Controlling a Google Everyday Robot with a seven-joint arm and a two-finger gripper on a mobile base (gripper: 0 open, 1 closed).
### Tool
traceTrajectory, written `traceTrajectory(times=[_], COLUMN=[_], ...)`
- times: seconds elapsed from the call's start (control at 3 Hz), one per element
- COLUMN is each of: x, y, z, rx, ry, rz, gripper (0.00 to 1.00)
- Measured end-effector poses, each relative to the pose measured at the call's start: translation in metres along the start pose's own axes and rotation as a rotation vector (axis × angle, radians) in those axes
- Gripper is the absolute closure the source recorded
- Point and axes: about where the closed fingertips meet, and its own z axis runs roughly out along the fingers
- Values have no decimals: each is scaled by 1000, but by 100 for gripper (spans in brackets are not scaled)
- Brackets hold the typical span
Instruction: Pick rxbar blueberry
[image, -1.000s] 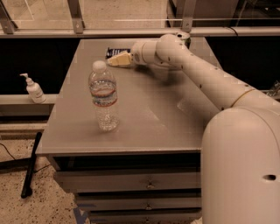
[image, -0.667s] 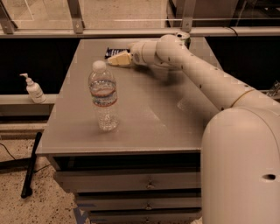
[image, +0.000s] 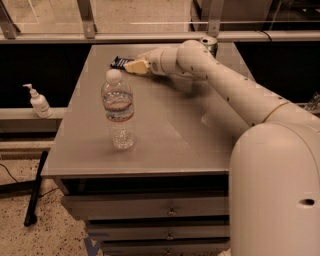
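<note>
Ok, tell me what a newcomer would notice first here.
The long white arm stretches across the grey table, its tool near the far edge beside the dark blue rxbar blueberry. Nearer the front, a clear water bottle stands upright, the tallest thing on the table.

A water bottle (image: 118, 110) is standing upright on the table (image: 170, 145), toward its front left. The snack bar (image: 119, 61) is lying near the far edge, behind the bottle, with the gripper (image: 132, 66) sitting at its right end. The arm (image: 225, 85) is lying across the table from the front right. A can (image: 209, 44) is standing behind the arm, and a pump bottle (image: 37, 101) is resting on a ledge left of the table.
</note>
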Motion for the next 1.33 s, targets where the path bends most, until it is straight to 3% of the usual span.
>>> traceTrajectory(times=[0.33, 1.33], x=[0, -1], y=[0, 0], z=[0, 0], rx=[0, 0], ry=[0, 0], rz=[0, 0], gripper=[100, 100])
